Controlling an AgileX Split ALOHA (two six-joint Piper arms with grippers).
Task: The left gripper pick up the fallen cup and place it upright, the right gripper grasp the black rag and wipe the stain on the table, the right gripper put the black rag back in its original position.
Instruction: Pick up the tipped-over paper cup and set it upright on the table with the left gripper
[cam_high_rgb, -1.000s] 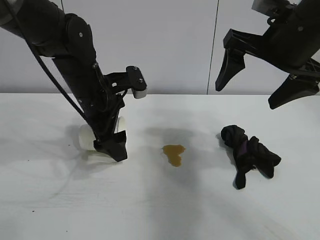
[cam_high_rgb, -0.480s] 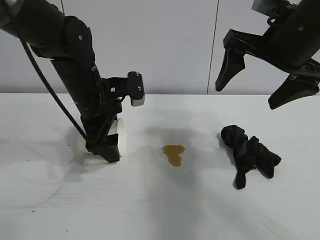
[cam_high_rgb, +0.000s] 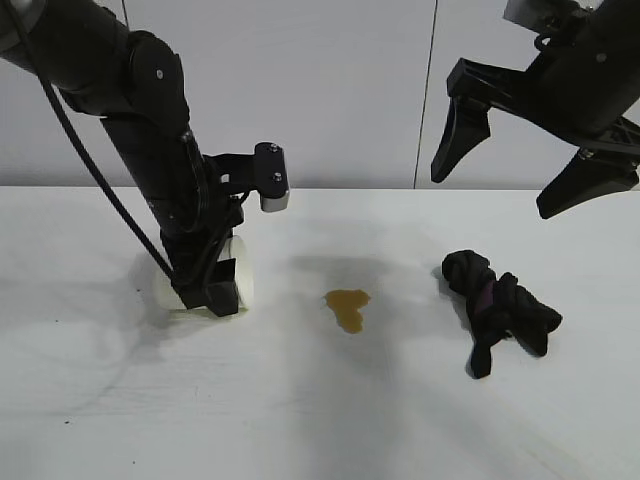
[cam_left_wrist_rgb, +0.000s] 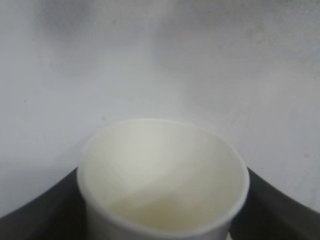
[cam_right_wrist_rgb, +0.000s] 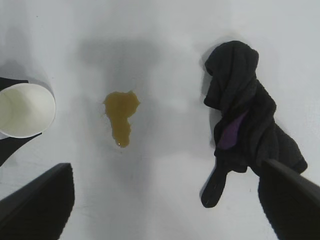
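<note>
The white cup (cam_high_rgb: 238, 265) lies on its side at the left of the table (cam_high_rgb: 320, 420), its open mouth toward the stain. My left gripper (cam_high_rgb: 212, 295) reaches down over it. In the left wrist view the cup (cam_left_wrist_rgb: 162, 175) fills the space between the two black fingers (cam_left_wrist_rgb: 45, 212), which rest against its walls on both sides. The yellowish-brown stain (cam_high_rgb: 348, 305) is at the table's middle. To its right lies the bunched black rag (cam_high_rgb: 497, 305). My right gripper (cam_high_rgb: 492, 195) hangs open high above the rag, holding nothing. Its wrist view shows stain (cam_right_wrist_rgb: 120, 112), rag (cam_right_wrist_rgb: 245, 120) and cup (cam_right_wrist_rgb: 25, 110).
A pale wall stands behind the table. Bare white tabletop runs along the front, and also between the cup, the stain and the rag.
The left fingers have drawn in around the cup and now sit against its sides. The cup stays lying on the table. The right arm has not moved.
</note>
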